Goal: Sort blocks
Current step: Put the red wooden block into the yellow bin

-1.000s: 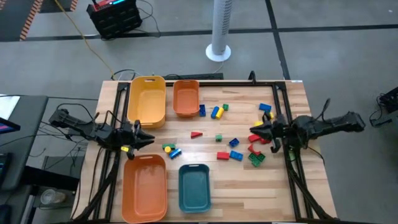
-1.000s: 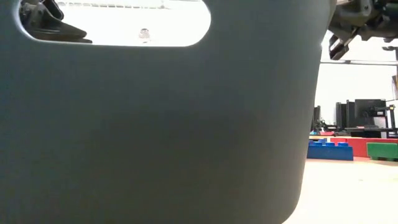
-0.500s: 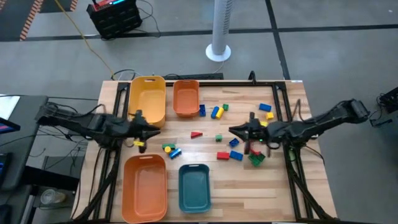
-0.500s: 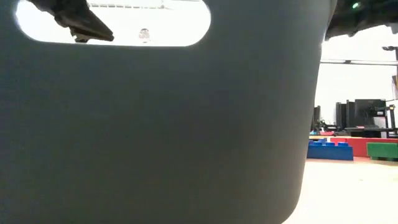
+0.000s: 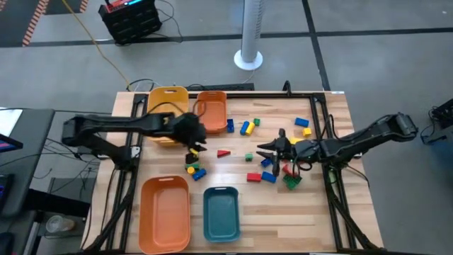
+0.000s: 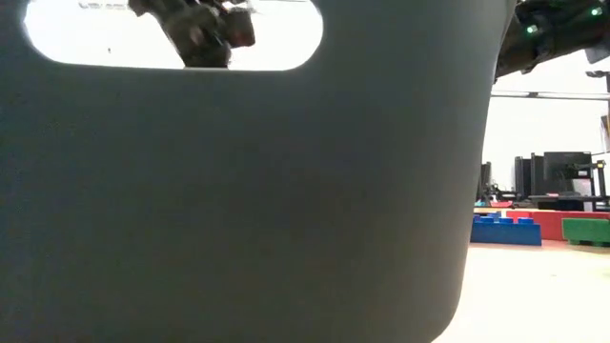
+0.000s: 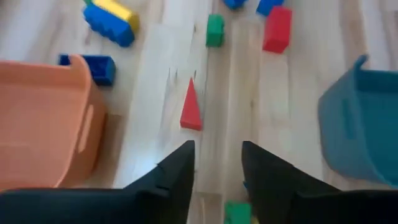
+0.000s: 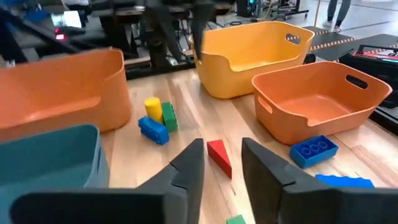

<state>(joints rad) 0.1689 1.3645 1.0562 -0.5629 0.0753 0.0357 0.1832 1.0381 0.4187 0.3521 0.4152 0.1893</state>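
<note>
Red, yellow, blue and green blocks lie scattered over the table's middle and right. A red wedge block [image 5: 224,152] lies between the two grippers. My left gripper [image 5: 195,144] hovers open by the small orange bin [image 5: 211,111]. In its wrist view the left gripper [image 7: 217,169] points at the wedge [image 7: 191,107], with a green block [image 7: 238,213] below the fingers. My right gripper [image 5: 272,151] is open above the blocks right of centre. In the right wrist view the right gripper [image 8: 217,163] faces the wedge [image 8: 217,156] from the other side. A yellow, green and blue cluster [image 5: 192,170] lies nearby.
A yellow bin [image 5: 168,113] stands at the far left, a large orange bin [image 5: 164,212] and a teal bin [image 5: 221,212] at the near edge. The teal bin's wall [image 6: 248,210] fills most of the low view. More blocks [image 5: 291,180] lie under the right arm.
My left gripper has swung from the table's left edge toward the centre and the far side, ending beside the small orange bin. My right gripper has moved toward the table's left, from the right-hand blocks to just right of the red wedge. No block has moved.
</note>
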